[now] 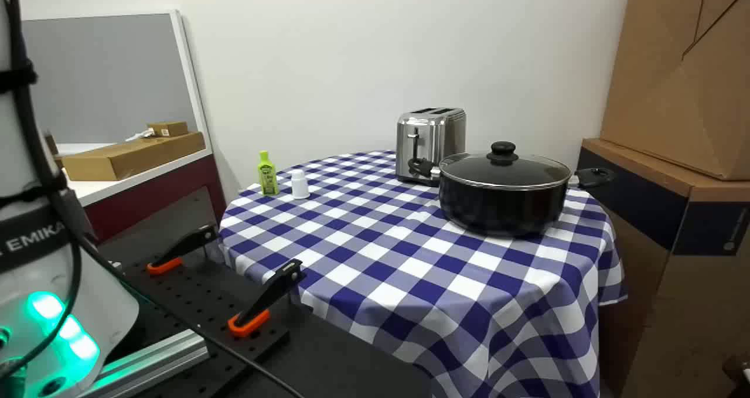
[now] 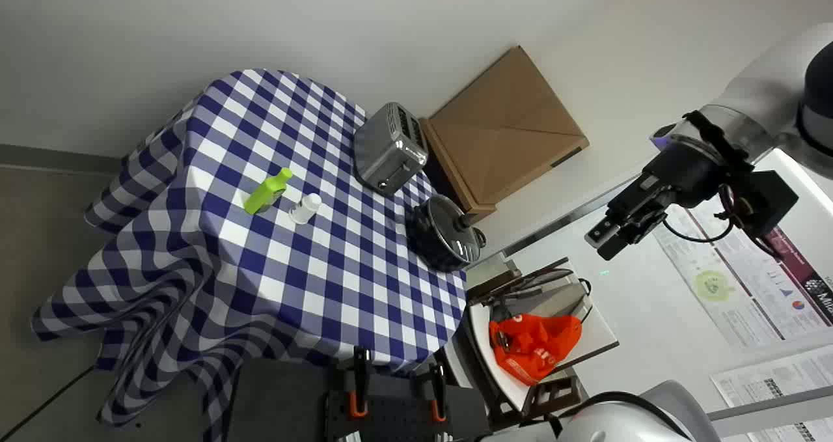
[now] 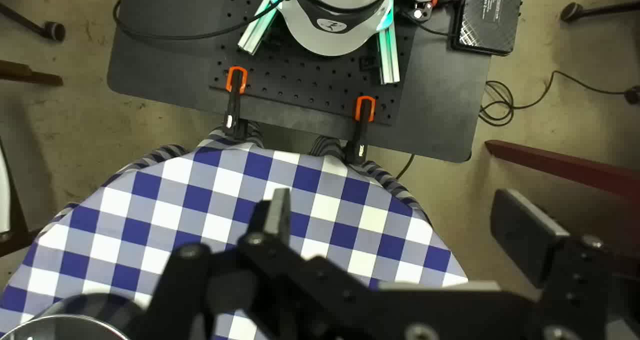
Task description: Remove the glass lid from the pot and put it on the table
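Observation:
A black pot (image 1: 504,213) stands on the table (image 1: 363,257), with its glass lid (image 1: 539,169) on top. The lid has a metal rim and a black knob (image 1: 503,153). In an exterior view the pot (image 2: 422,234) and its lid (image 2: 446,224) stand near the table's edge. Only part of the lid (image 3: 65,331) shows at the lower left of the wrist view. My gripper (image 2: 605,239) is in the air, well above and apart from the pot. In the wrist view the gripper (image 3: 400,220) has its fingers wide apart with nothing between them.
A silver toaster (image 1: 430,146) stands beside the pot. A green bottle (image 1: 268,175) and a white bottle (image 1: 299,185) stand at the other end of the table. Large cardboard boxes (image 1: 674,81) are close behind the pot. Clamps (image 1: 266,298) hold a black board to my own table.

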Controlling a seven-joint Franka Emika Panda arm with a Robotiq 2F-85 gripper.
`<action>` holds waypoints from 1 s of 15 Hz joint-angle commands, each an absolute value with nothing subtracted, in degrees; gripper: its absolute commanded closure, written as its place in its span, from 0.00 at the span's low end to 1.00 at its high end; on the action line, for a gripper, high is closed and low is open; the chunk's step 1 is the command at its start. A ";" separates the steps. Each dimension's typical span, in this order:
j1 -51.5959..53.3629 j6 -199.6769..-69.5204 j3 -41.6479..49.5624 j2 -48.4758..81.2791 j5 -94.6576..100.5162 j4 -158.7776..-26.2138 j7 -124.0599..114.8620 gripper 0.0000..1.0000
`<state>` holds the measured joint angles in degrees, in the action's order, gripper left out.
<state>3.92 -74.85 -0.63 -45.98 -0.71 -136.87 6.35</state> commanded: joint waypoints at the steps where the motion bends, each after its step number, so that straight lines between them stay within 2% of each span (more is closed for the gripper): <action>1: 3.98 -74.77 -0.60 -45.92 -0.70 -136.77 6.31 0.00; 9: 0.27 -89.44 3.57 -38.32 12.87 -139.78 8.05 0.00; 15: -2.34 -99.69 6.53 -29.24 14.53 -136.62 7.77 0.00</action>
<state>-1.08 -96.46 5.29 -34.00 13.89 -139.65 6.81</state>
